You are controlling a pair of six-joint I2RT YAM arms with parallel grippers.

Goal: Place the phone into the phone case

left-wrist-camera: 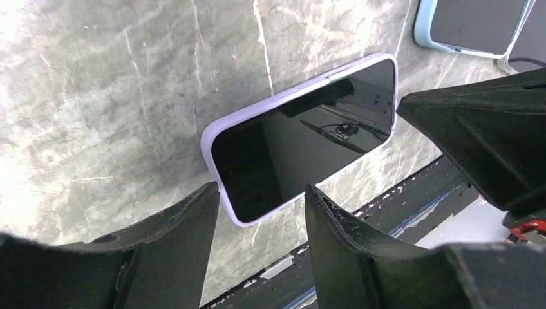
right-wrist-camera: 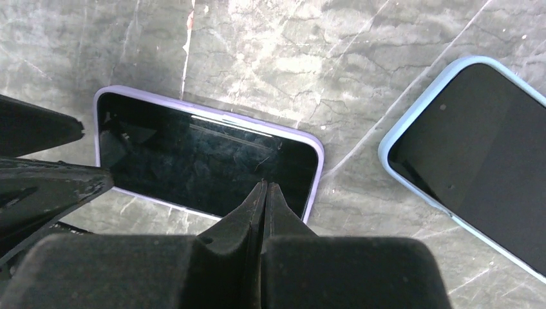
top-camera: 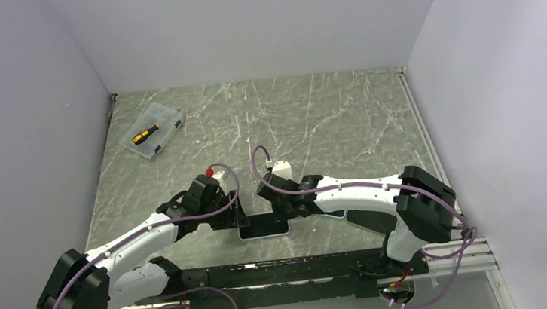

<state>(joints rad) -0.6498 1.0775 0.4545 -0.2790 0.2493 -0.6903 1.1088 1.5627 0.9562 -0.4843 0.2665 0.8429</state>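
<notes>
Black-screened phone (left-wrist-camera: 302, 138) lies flat, screen up, on the grey-green marbled worktop (top-camera: 312, 113) close to the near edge, approx at its ctr. It sits inside the lilac soft-plastic phone case (left-wrist-camera: 207, 140), whose rim shows all round the glass. Left tool (left-wrist-camera: 261, 187) is open: its fingers stand apart w/ the phone's near short end showing btwn them in the wrist view. Can't tell if either finger touches the case. Right tool (right-wrist-camera: 264, 185) is closed, fingers pressed together w/ nothing btwn them, tips over the screen near the long edge closest to that wrist cam. Contact w/ the glass can't be judged. From above, both tools meet over the phone, one at each end. A 2nd phone in a light-blue case (right-wrist-camera: 476, 154) lies just beside the first, on the right tool's side, not touching it. Far left of the worktop: clear plastic box (top-camera: 153, 130) holding an orange-and-black screwdriver (top-camera: 145, 133).
</notes>
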